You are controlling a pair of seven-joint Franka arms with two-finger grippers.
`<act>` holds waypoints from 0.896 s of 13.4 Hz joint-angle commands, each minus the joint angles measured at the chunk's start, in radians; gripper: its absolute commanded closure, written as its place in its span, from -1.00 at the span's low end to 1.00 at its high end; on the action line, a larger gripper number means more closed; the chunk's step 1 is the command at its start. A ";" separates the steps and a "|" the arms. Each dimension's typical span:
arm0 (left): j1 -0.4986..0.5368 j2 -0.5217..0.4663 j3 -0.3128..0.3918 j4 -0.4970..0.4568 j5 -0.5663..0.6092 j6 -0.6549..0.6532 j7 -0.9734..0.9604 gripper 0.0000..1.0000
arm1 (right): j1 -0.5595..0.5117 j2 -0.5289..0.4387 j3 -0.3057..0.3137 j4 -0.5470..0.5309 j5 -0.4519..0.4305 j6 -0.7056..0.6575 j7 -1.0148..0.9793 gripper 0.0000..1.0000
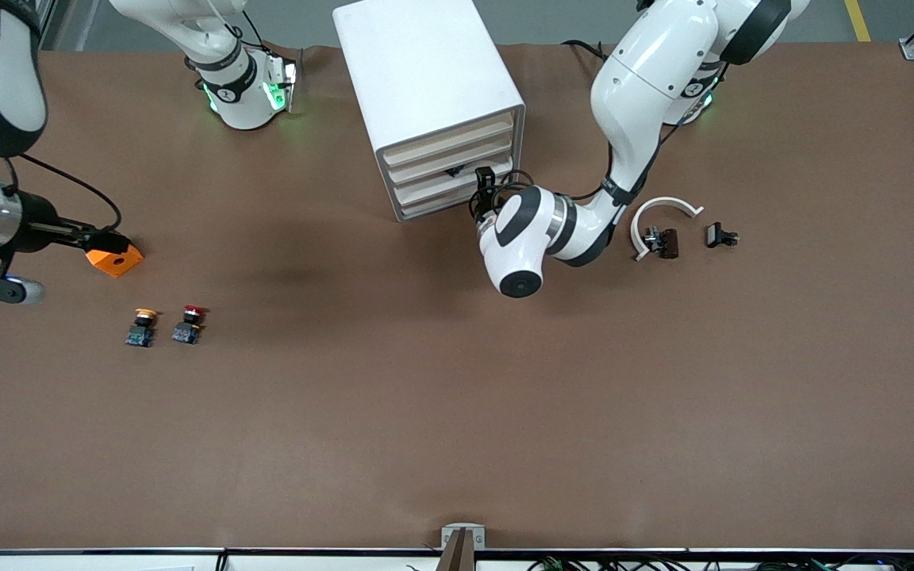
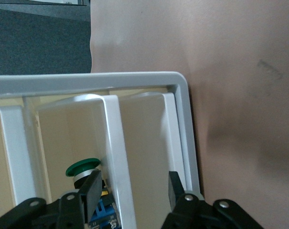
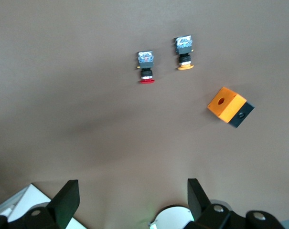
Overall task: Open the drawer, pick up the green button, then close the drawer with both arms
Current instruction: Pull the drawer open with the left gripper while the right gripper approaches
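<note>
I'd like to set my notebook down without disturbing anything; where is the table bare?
The brown table is bare nearer the camera than the yellow-capped button and red-capped button. Crowded: in front of the white cabinet, where the left claw works.

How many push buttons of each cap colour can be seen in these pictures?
Green: 1, the green button in the drawer, between the left claw's fingers.
Yellow: 1, the yellow button.
Red: 1, the red button.
Total: 3

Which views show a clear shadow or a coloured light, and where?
Front view: green lights glow at both arm bases, and a soft dark shadow lies on the table near the cabinet. Right wrist view: a diffuse shadow crosses the tabletop. Left wrist view: the green button sits in the dim drawer.
</note>
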 commanded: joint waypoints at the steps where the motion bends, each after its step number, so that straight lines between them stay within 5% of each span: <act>1: -0.036 0.003 0.012 0.017 -0.012 -0.006 -0.036 -0.15 | 0.028 -0.007 -0.002 -0.005 0.010 -0.006 0.075 -1.00; 2: -0.040 0.005 0.012 0.017 -0.009 -0.006 -0.031 0.08 | 0.031 -0.007 -0.003 -0.003 0.010 -0.004 0.079 -1.00; 3: -0.040 0.007 0.014 0.017 -0.007 -0.006 -0.031 0.61 | 0.033 -0.007 -0.002 -0.003 0.010 -0.004 0.079 -1.00; 4: -0.040 0.007 0.014 0.019 -0.007 -0.006 -0.031 0.91 | 0.033 -0.007 -0.002 -0.003 0.010 -0.004 0.083 -1.00; 12: -0.030 0.007 0.079 0.086 -0.009 -0.003 -0.034 1.00 | 0.169 -0.004 -0.002 0.001 0.015 0.018 0.377 -1.00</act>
